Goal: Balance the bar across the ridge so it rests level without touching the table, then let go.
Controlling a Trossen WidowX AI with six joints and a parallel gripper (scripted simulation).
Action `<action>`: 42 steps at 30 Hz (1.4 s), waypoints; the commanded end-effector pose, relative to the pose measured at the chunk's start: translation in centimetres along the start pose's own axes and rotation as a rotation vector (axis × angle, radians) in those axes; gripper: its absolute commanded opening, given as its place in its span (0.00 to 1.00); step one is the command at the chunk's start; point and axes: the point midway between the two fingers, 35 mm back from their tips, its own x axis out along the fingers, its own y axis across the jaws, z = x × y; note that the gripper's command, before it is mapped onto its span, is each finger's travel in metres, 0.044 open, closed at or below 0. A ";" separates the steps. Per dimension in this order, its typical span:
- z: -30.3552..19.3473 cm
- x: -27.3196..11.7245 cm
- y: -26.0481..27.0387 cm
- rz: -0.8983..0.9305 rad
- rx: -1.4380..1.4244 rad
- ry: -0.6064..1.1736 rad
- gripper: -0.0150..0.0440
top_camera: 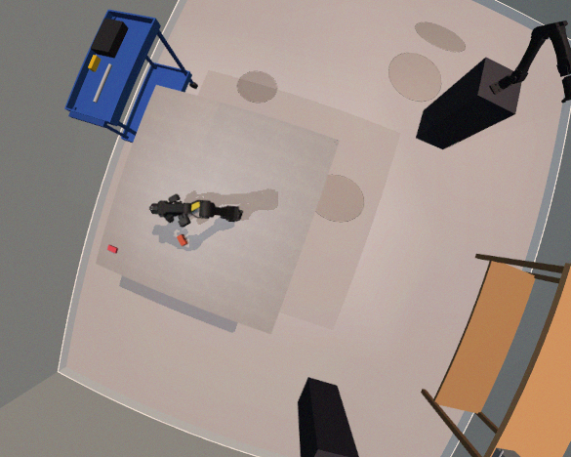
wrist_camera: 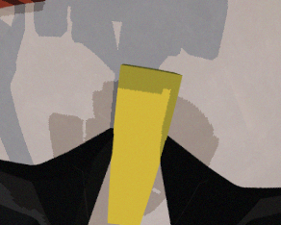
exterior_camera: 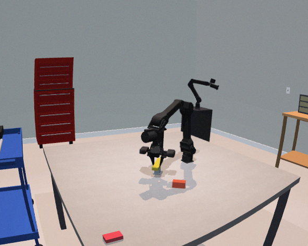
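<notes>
My gripper (exterior_camera: 157, 162) (wrist_camera: 139, 137) is shut on the yellow bar (top_camera: 195, 206) (exterior_camera: 156, 166) (wrist_camera: 136, 183), with one finger at each long side. The bar's far end sticks out past the fingers in the wrist view. A small pale blue-grey ridge (exterior_camera: 157, 172) stands on the table directly under the bar in the exterior view. The bar is above the table, at or just over the ridge's top; whether they touch cannot be told. The ridge is hidden under the arm and bar in the top view and under the bar in the wrist view.
An orange-red block (top_camera: 182, 239) (exterior_camera: 178, 184) lies on the table (top_camera: 236, 275) (exterior_camera: 215, 201) near the ridge. A red block (top_camera: 112, 248) (exterior_camera: 112, 236) lies near the table's edge. A blue cart (top_camera: 123, 73) (exterior_camera: 5, 148) stands beside the table.
</notes>
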 end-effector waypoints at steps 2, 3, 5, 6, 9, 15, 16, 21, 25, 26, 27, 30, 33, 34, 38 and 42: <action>0.0 0.0 0.0 0.000 0.000 0.000 0.25; 0.0 0.0 0.0 0.000 0.000 0.000 0.25; 0.0 0.0 0.0 0.000 0.000 0.000 0.34; 0.0 0.0 0.0 0.000 0.000 0.000 0.39; 0.0 0.0 0.0 0.000 0.000 0.000 0.52; 0.0 0.0 0.0 0.000 0.000 0.000 0.54; 0.0 0.0 0.0 0.000 0.000 0.000 0.54; 0.0 0.0 0.0 0.000 0.000 0.000 0.54; 0.0 0.0 0.0 0.000 0.000 0.000 0.54; 0.0 0.0 0.0 0.000 0.000 0.000 0.54; 0.0 0.0 0.0 0.000 0.000 0.000 0.54; 0.0 0.0 0.0 0.000 0.000 0.000 0.54; 0.0 0.0 0.0 0.000 0.000 0.000 0.54; 0.0 0.0 0.0 0.000 0.000 0.000 0.54; 0.0 0.0 0.0 0.000 0.000 0.000 0.54; 0.0 0.0 0.0 0.000 0.000 0.000 0.54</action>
